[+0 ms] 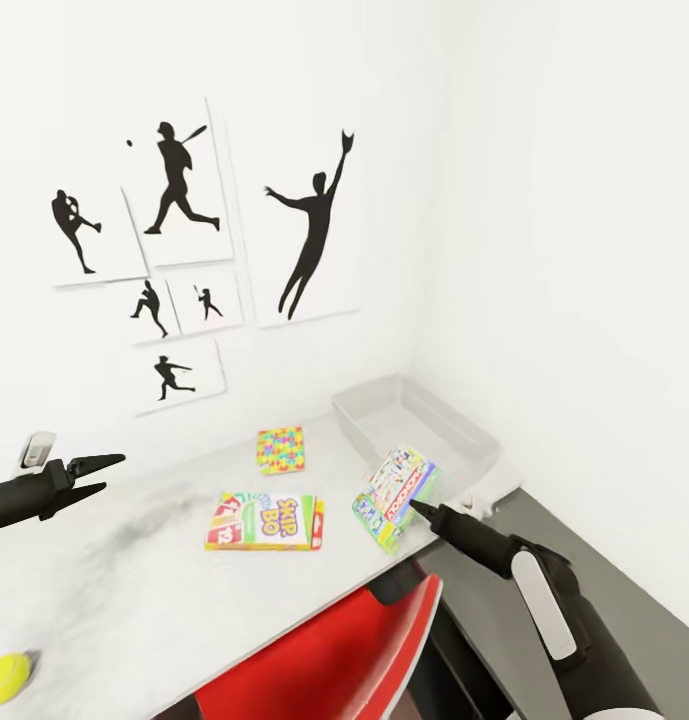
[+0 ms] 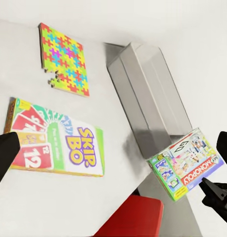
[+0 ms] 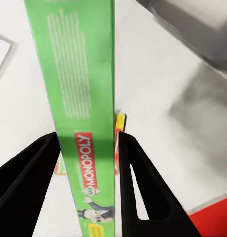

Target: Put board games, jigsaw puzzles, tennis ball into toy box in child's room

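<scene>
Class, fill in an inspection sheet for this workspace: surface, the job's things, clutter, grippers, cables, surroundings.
Surface: white table, smudged grey in places.
Job's things: toy box at the table's far corner; Monopoly box lifted beside it; Skip-Bo box and jigsaw puzzle flat on the table; tennis ball near the front edge.
Clutter: nothing seen.
Grippers: right gripper clamps the Monopoly box; left gripper open, holding nothing.
Cables: nothing seen.
Surroundings: red chair under the table; baseball silhouette pictures on the wall.
</scene>
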`<state>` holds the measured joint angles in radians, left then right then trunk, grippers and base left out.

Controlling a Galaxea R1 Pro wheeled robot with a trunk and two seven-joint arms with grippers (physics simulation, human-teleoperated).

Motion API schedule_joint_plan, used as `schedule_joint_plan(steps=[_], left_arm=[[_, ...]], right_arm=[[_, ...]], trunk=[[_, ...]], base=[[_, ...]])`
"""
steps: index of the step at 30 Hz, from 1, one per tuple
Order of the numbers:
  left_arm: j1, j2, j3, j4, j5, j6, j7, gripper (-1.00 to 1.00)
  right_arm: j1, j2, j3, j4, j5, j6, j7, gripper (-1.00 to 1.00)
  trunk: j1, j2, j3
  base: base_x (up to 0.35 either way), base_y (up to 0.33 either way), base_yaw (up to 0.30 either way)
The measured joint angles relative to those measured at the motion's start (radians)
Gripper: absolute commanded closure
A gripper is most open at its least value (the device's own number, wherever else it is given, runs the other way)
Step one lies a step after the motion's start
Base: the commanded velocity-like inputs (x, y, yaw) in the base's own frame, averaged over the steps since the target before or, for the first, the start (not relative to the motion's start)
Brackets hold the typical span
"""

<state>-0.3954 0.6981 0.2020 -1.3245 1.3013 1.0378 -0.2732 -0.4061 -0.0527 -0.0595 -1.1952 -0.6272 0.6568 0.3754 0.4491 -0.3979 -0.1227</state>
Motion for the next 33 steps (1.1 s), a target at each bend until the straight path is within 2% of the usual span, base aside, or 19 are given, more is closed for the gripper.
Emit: schedule_joint_plan(steps=[10,18,27,33], left_arm=[[0.0,0.0,0.0,0.0,0.0,0.0,0.0,-1.0],[0.0,-0.001,-0.001,0.0,0.0,0.0,0.0,-1.0],[0.0,-0.002,-0.002,0.0,0.0,0.0,0.0,-1.0],[-0.001,-0.002,-0.002,0.0,0.0,0.0,-0.001,-1.0]], right_arm=[[0.0,-0.003,0.0,0.0,0.002,0.0,0.0,1.0],[0.0,-0.006,0.0,-0.001,-0.002,-0.001,0.001,1.0],[0.0,-0.006,0.001,0.0,-0.001,-0.001,0.002,1.0],[0.001,-0.007,0.0,-0.001,-0.002,-0.001,0.003,1.0]], trunk=[[0.0,0.0,0.006],[0.0,0.0,0.006],[0.0,0.0,0.006],[0.0,0.0,0.006]], base=[[0.17,-0.033,0.267],[0.088,-0.021,0.09],[0.112,-0.02,0.255],[0.039,0.0,0.052]])
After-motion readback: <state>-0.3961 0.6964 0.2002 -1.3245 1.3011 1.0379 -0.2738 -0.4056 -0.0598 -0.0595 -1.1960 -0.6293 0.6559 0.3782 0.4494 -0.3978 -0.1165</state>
